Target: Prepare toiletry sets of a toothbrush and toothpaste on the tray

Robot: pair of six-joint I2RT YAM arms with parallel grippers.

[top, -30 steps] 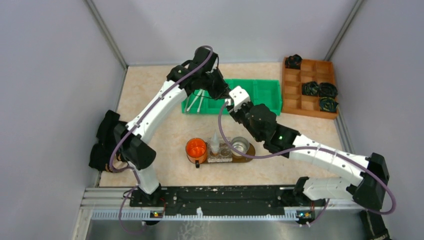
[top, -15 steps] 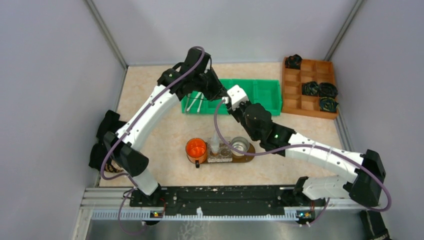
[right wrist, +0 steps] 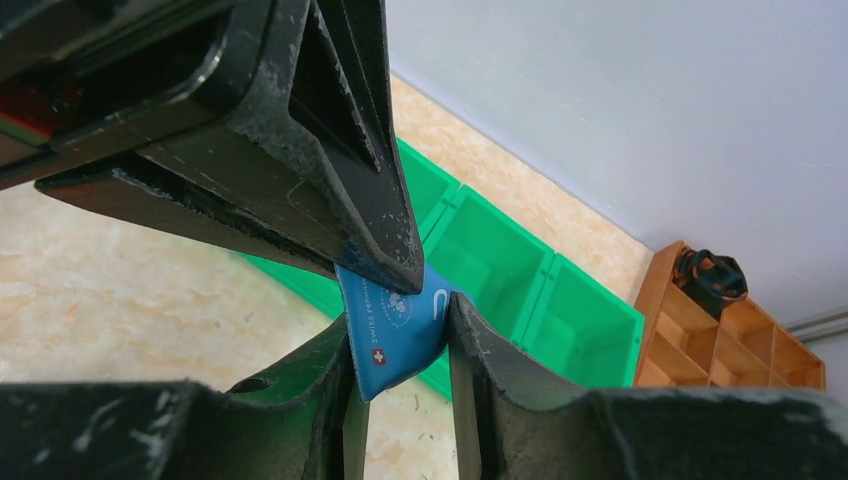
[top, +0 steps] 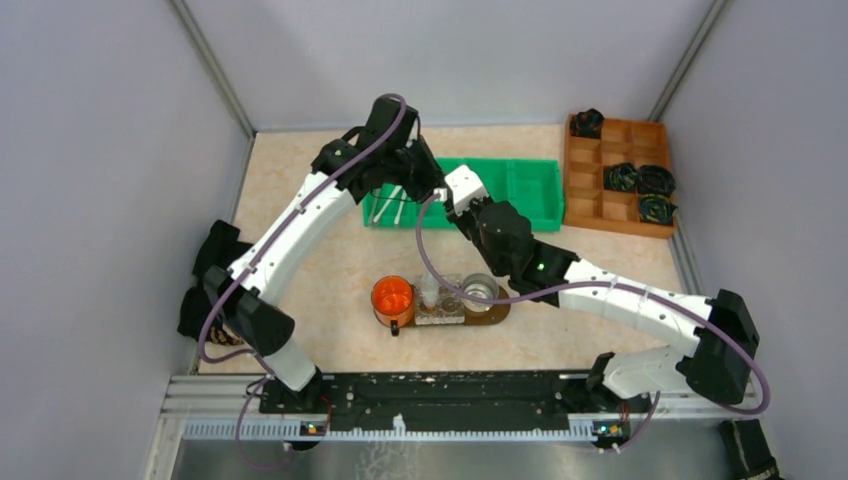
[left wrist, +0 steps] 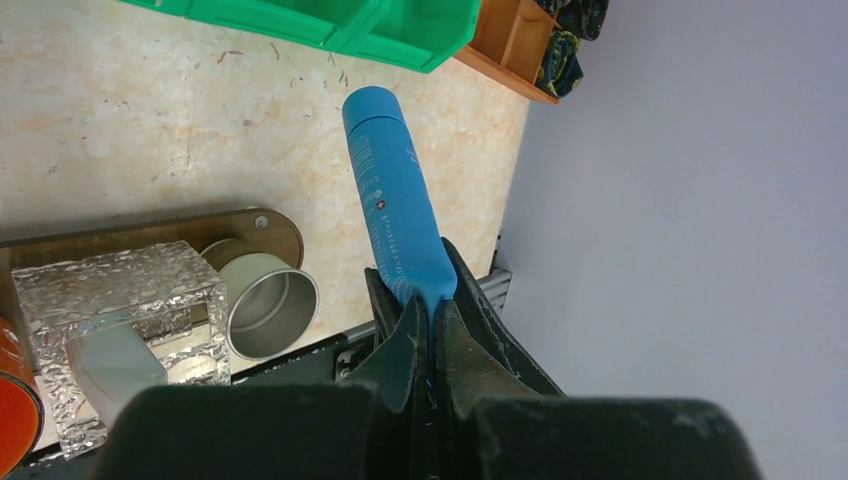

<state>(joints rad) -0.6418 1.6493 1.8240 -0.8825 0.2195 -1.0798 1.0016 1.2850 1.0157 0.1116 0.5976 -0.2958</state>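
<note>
Two cups and a clear holder [top: 452,306] on the tray [top: 498,308], nearest the bases: orange cup [top: 392,297] left, holder middle, metal cup [top: 481,289] right. A pale tube-like thing stands in the holder, maybe the white tube, can't confirm. No brush on the tray that I can see.

Past the tray there is bare table, then both grippers meet in the air over the front of the bin [top: 535,190]. Left gripper [left wrist: 432,320] is pinched tight on the flat tail of the blue tube [left wrist: 395,200], cap end pointing away from it. Right gripper [right wrist: 400,325] has a narrow gap with the tube showing in it. But the left wrist view shows no right finger on the tube, so I cannot tell if it bears on it. Tube is off the table, well apart from the tray.

White brushes [top: 386,207] lie in the bin's left compartment, just by the left gripper. Far right is the box [top: 585,180] with dark bundles [top: 640,180], not part of this.

Progress looks early. At best one tube is placed, the blue one is in mid-air and the brushes are still in the bin. Left to do: blue tube down to the tray, then the brushes.

Room: the wrists are very close, so any handover needs a clean release or the tube gets tugged. Bin walls sit right under them. The right arm's purple cable [top: 425,255] loops over the holder, a snag risk going down. Open table between bin and tray and left of the tray, side walls near on both sides
</note>
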